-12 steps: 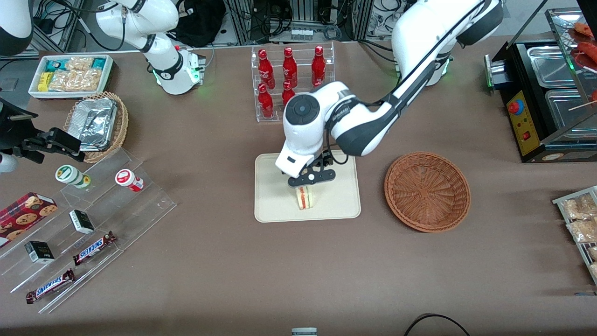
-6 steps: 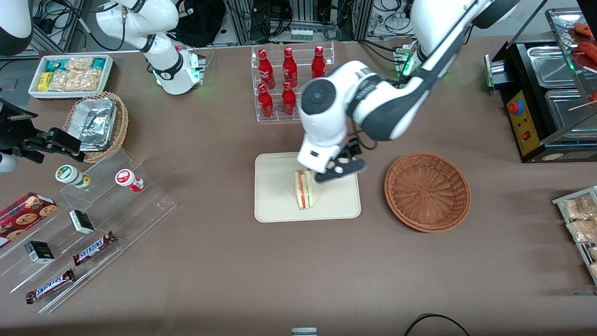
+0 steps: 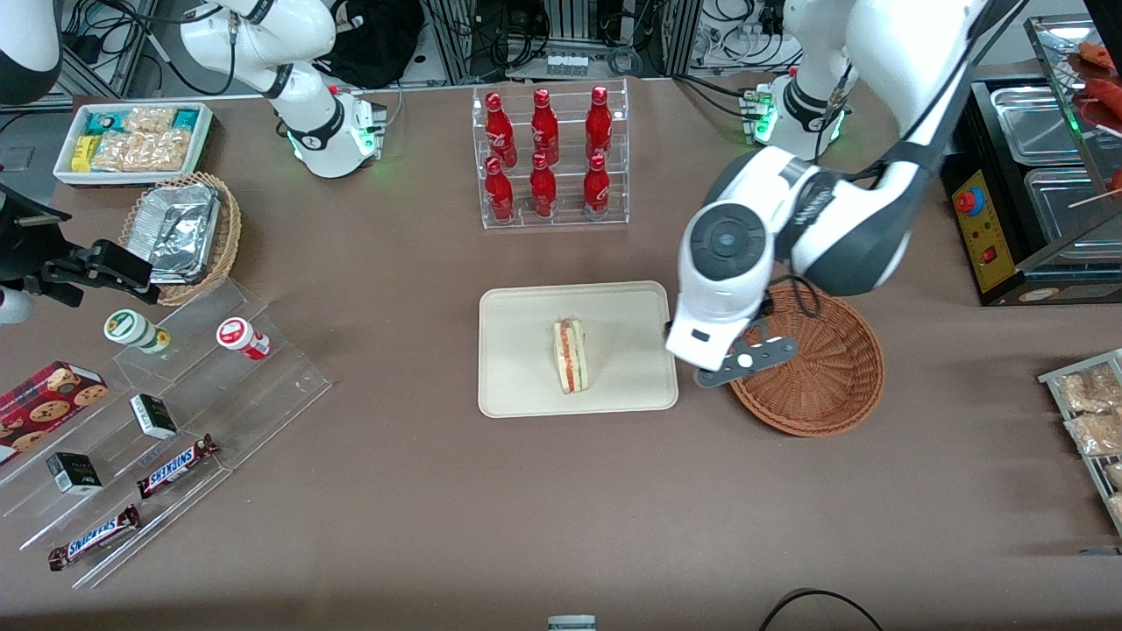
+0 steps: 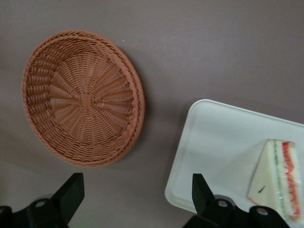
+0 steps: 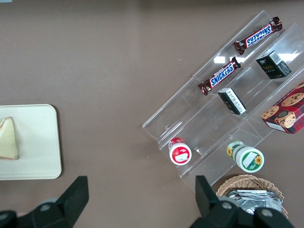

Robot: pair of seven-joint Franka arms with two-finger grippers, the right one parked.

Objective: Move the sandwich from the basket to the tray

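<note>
Sandwich (image 3: 570,356) lies on the tray (image 3: 517,386), near the tray's middle, resting on an edge with its red and green filling facing up. Nothing touches it. In the left wrist view the sandwich (image 4: 278,178) shows on the pale tray (image 4: 213,142), well apart from both fingers.

The gripper (image 3: 743,359) hangs above the gap between tray and basket (image 3: 820,394), at about three o'clock from the sandwich in the front view, over the basket's rim nearest the tray. Its fingers (image 4: 71,192) are spread wide and hold nothing; in the left wrist view bare table (image 4: 156,199) shows between them, with the basket (image 4: 83,97) to one side and the tray corner to the other.

The basket sits on the brown table (image 3: 438,526) just beside the tray, at three o'clock from it, with a narrow strip of table between them. Nothing lies in it.

At twelve o'clock from the tray, farther from the front camera, stands a clear rack of red bottles (image 3: 548,153). Toward the parked arm's end of the table, at about nine o'clock from the tray, is a clear stepped stand (image 3: 175,412) with snack bars (image 3: 175,464) and small jars (image 3: 243,337); at ten o'clock from the tray a lighter wicker basket holds foil containers (image 3: 180,228).
</note>
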